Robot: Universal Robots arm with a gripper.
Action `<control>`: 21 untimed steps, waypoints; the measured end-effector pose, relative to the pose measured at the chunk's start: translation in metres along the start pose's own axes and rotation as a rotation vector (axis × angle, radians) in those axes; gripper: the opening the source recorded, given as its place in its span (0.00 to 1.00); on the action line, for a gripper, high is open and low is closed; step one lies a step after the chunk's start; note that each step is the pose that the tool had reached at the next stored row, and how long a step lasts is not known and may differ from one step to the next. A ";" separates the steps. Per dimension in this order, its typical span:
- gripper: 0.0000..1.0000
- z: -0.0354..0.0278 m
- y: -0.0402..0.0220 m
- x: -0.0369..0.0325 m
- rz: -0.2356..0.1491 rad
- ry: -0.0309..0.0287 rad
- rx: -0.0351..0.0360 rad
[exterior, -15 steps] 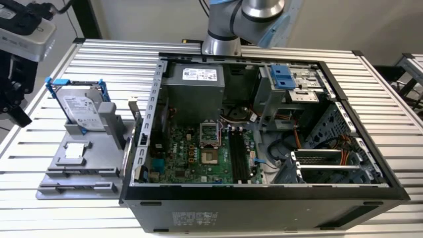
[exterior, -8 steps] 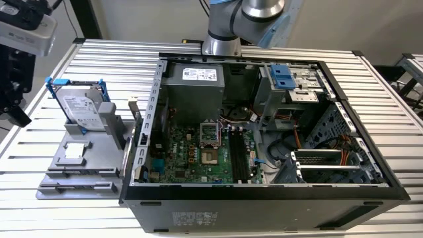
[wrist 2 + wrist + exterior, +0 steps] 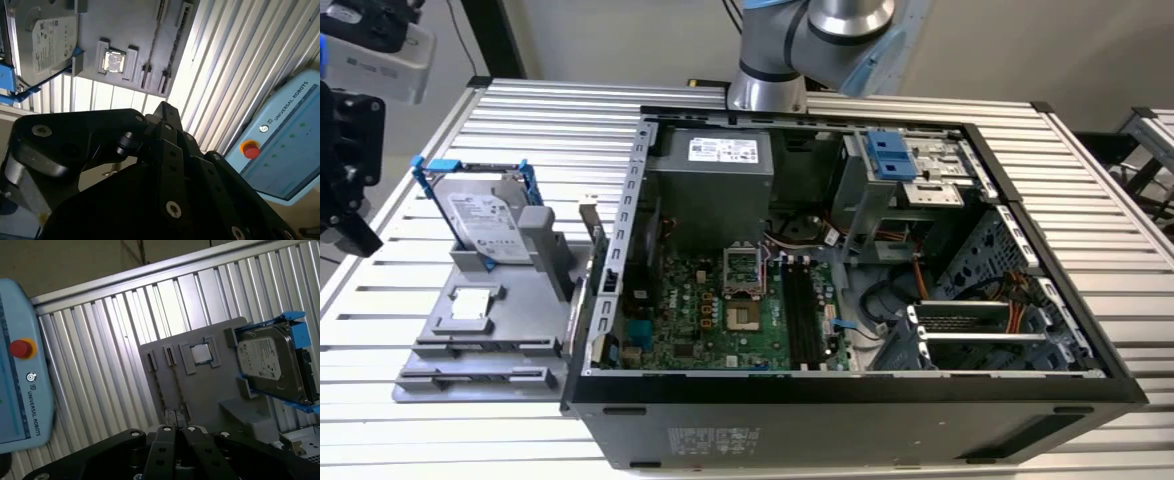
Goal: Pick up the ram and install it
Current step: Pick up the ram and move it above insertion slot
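Note:
The ram stands edge-on as a thin dark stick in the grey holder plate, with a second thin stick beside it. The second wrist view shows them as thin lines on the same plate. My gripper hangs above the plate near the sticks' ends, apart from them, its black fingers closed together with nothing held. Its tip also points toward the plate. The motherboard's long black slots lie inside the open computer case.
A silver hard drive in a blue frame stands at the back of the plate, with a small square silver chip in front of it. A blue teach pendant lies on the slatted table. The arm's base rises behind the case.

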State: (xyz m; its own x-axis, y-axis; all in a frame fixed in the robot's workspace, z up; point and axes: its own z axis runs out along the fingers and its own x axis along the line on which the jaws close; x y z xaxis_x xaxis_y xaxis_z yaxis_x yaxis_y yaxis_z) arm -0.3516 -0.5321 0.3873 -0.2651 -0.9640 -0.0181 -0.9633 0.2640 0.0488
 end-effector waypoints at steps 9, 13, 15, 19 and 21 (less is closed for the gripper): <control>0.00 0.0000 0.0000 0.0000 -0.143 0.0058 0.0030; 0.00 0.0000 -0.0001 0.0000 -0.211 0.0066 0.0131; 0.00 0.0000 -0.0001 0.0000 -0.242 0.0075 0.0137; 0.00 0.0000 0.0000 0.0000 -0.297 0.0097 0.0128; 0.00 0.0000 0.0000 0.0000 -0.316 0.0106 0.0123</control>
State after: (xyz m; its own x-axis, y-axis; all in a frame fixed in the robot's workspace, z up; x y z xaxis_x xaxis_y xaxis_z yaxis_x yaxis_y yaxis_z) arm -0.3516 -0.5322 0.3873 0.0474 -0.9987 -0.0200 -0.9984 -0.0480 0.0303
